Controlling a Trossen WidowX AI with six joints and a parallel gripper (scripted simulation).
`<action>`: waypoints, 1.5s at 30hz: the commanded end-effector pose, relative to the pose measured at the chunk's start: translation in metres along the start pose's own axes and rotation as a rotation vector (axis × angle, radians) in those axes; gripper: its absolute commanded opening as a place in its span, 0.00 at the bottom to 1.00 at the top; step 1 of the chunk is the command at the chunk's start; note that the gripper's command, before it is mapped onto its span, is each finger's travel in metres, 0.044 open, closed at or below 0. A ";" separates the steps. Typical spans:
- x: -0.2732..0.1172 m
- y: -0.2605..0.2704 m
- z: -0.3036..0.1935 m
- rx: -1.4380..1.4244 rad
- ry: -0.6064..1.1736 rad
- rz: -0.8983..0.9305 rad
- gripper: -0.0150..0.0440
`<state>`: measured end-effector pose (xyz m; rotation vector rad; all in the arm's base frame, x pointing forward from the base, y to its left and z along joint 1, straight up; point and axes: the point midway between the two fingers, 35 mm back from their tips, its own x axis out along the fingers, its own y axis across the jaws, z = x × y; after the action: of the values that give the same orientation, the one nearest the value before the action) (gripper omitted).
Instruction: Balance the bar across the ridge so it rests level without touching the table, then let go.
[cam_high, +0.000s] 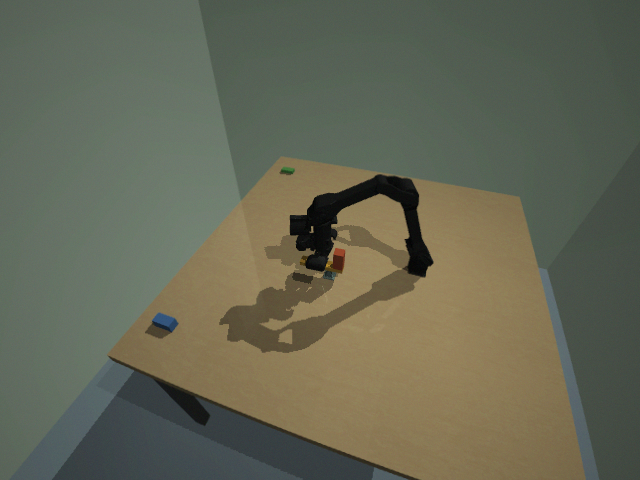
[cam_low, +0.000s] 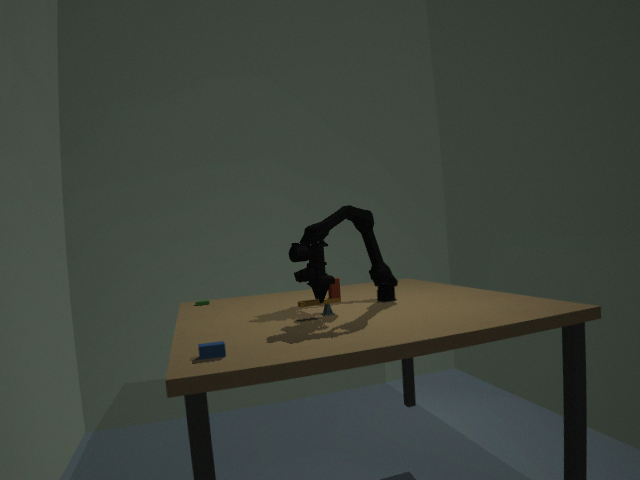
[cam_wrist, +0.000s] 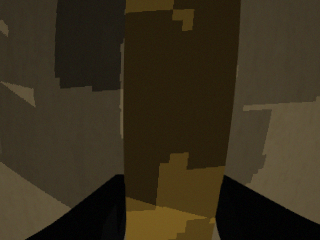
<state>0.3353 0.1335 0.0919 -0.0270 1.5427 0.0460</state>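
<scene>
The yellow bar (cam_high: 336, 269) (cam_low: 308, 303) (cam_wrist: 175, 100) is raised off the table, looks roughly level, and carries an upright red block (cam_high: 339, 259) (cam_low: 336, 288) at its end nearer the arm's base. My gripper (cam_high: 316, 265) (cam_low: 322, 299) (cam_wrist: 170, 186) is shut on the bar between its ends, one finger on each side in the wrist view. The small grey-blue ridge (cam_high: 329, 275) (cam_low: 327, 310) stands on the table at the bar's red-block side. Its top is close to the bar's underside; I cannot tell whether they touch. The ridge is not recognisable in the wrist view.
A blue block (cam_high: 164, 321) (cam_low: 211, 350) lies near one table corner. A green block (cam_high: 287, 170) (cam_low: 202, 303) lies near another corner on the same side. The arm's base stands on the table (cam_high: 465, 361) (cam_low: 465, 310) beyond the red block. Arm shadows fall around the ridge.
</scene>
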 end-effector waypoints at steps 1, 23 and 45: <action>0.000 0.000 0.000 0.000 0.000 0.000 0.25; 0.000 0.000 0.000 0.000 0.000 0.000 0.54; 0.000 0.000 0.000 0.000 0.000 0.000 0.54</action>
<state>0.3353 0.1335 0.0919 -0.0270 1.5428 0.0459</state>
